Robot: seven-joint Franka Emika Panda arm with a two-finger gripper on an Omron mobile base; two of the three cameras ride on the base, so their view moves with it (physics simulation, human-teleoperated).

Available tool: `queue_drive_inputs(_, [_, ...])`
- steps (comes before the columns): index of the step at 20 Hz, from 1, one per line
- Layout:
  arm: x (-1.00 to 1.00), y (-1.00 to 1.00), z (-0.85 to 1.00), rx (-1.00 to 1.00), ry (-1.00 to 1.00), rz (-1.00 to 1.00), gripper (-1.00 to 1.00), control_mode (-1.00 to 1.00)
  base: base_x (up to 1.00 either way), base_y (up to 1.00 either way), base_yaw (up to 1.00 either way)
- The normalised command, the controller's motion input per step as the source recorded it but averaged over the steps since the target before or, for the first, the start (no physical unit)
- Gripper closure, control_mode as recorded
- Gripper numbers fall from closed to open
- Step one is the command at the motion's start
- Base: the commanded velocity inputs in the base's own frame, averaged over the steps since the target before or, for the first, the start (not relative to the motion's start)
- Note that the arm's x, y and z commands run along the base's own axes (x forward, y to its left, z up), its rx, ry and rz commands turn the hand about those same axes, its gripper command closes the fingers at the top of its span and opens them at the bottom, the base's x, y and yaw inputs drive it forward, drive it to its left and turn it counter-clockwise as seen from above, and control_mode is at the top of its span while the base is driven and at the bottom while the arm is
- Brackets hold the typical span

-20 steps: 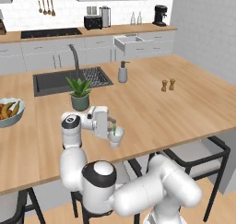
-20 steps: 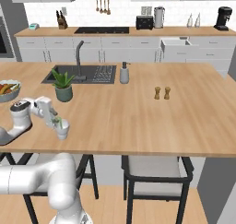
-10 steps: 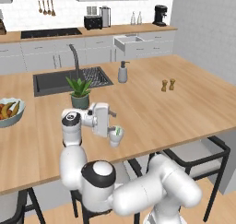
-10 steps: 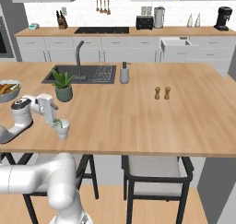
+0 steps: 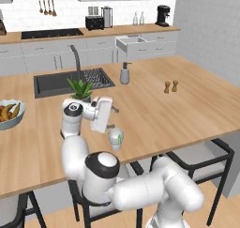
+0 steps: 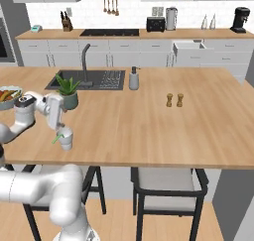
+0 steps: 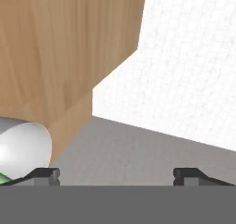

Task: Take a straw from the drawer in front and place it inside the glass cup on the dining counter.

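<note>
While hand view shows a sliver of it, straw (image 6: 58,137) is outside glass cup (image 6: 65,140).

glass cup (image 5: 115,138): near the front edge of the dining counter (image 5: 187,110), at about 6 o'clock from the sink (image 5: 56,81)
straw (image 5: 120,139): green, showing outside the cup, in front of its right side
gripper (image 5: 108,126): just above the cup at its 11 o'clock, fingers too small to read
plant pot (image 5: 81,92): at 11 o'clock from the cup
soap bottle (image 5: 124,74): at 12 o'clock, well apart
fruit bowl (image 5: 9,114): at 9 o'clock
</note>
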Motion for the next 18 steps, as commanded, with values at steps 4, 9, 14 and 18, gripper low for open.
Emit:
queue_drive_inputs(4, [0.28,0.16,0.00,0.20,0.13,0.00,-1.00,-1.00,0.00,0.00,0.00])
queue_drive_inputs(9, [0.19,0.16,0.01,0.18,0.12,0.00,-1.00,-1.00,0.00,0.00,0.00])
queue_drive_inputs(14, [-0.32,-0.09,0.58,0.27,0.01,0.02,-1.00,-1.00,0.00,0.00,0.00])
queue_drive_inputs(18, [-0.81,-0.61,0.84,0.36,0.00,0.01,-1.00,-1.00,0.00,0.00,0.00])
